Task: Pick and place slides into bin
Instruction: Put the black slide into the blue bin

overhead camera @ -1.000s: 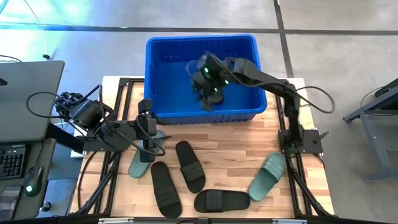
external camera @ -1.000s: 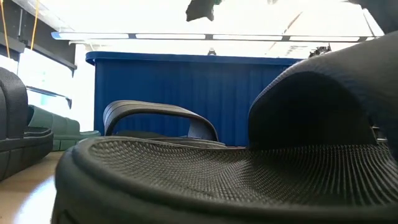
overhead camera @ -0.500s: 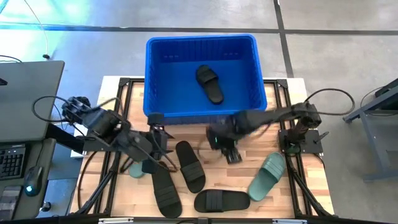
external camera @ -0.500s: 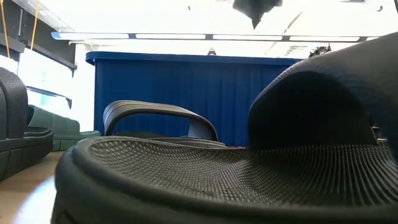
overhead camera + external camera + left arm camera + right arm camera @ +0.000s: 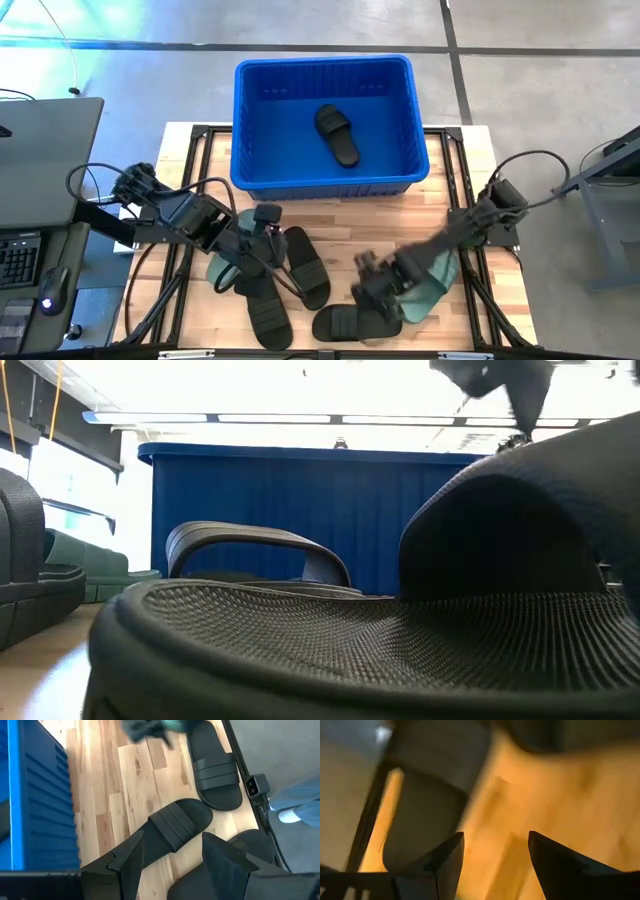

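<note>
Hidden, cropped and blurred parts around the bin

In the low view a black slide [image 5: 400,630] is filling the foreground, running off the picture's edges and hiding the lower wall of the bin [image 5: 300,510]. In the high view the left arm is covering much of the green slide [image 5: 222,268] in front of the bin [image 5: 322,182], and the right gripper [image 5: 380,285] is smearing into blur over the end of a black slide [image 5: 432,283]. The right wrist view is blurring throughout, its shapes too soft to name.
</note>
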